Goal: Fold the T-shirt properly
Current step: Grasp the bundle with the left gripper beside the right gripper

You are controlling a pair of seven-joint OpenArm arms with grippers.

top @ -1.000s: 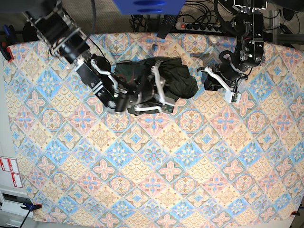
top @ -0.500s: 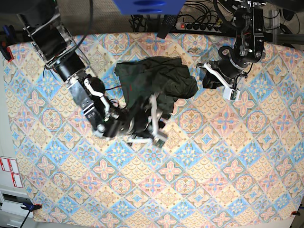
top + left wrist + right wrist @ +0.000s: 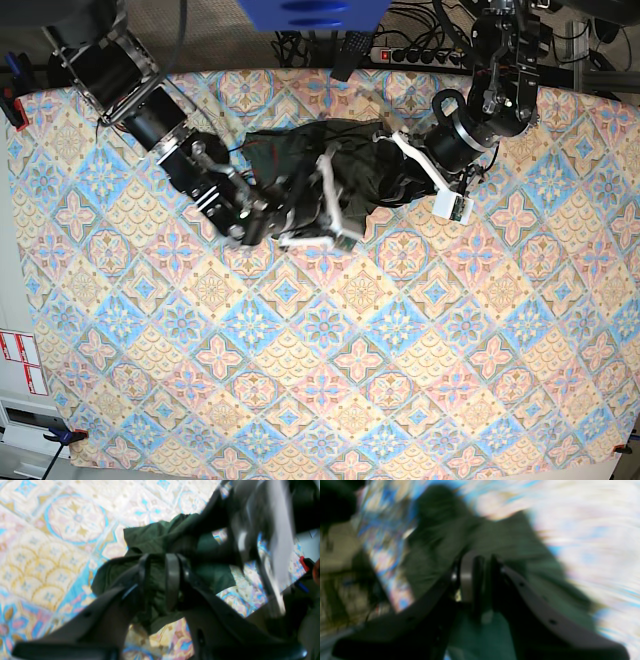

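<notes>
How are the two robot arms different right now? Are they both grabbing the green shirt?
The left end effector shows sharply in its own camera, hovering empty above the T-shirt; the right end effector looks smeared and blurry in its camera. In the base view, the left end effector is at the shirt's right edge, while the right end effector is at its lower front. Neither has green cloth between its narrow fingers.
</notes>
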